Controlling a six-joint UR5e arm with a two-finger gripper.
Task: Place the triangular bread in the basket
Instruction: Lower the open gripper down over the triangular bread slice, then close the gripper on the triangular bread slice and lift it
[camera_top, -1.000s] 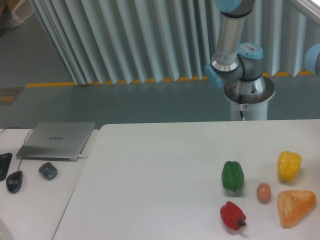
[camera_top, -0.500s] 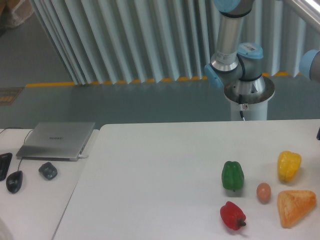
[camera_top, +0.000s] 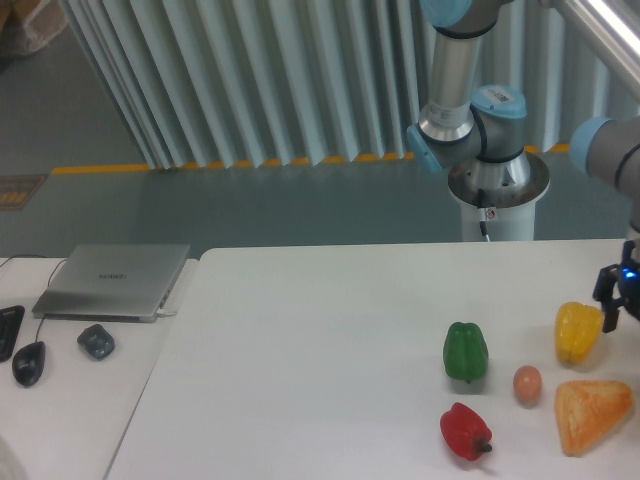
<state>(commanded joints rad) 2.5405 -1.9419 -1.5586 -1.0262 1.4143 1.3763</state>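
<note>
The golden-orange triangular bread (camera_top: 591, 413), a toasted wedge with rounded corners, lies flat at the near right corner of the white tabletop (camera_top: 300, 350), untouched. Left of it, apart, lies the glossy red bell pepper (camera_top: 465, 432). The small brown egg (camera_top: 527, 384) stands just beside the bread's left corner. Behind the egg stands the dark green bell pepper (camera_top: 466, 351); behind the bread stands the yellow bell pepper (camera_top: 578, 331).

Change since one second ago: the tool (camera_top: 620, 296) has entered the view at the right edge and now hangs just beside the yellow pepper, above and behind the bread. Only part of the dark tool is in frame; it is fully open. The produce has not shifted.

Assessment: the approach phase has begun; no grasp exists yet. The next move likely requires descent onto the bread while clearing the yellow pepper and egg. No basket is visible in this view.

Far left, a closed grey laptop (camera_top: 112, 281) rests on an adjoining surface.
</note>
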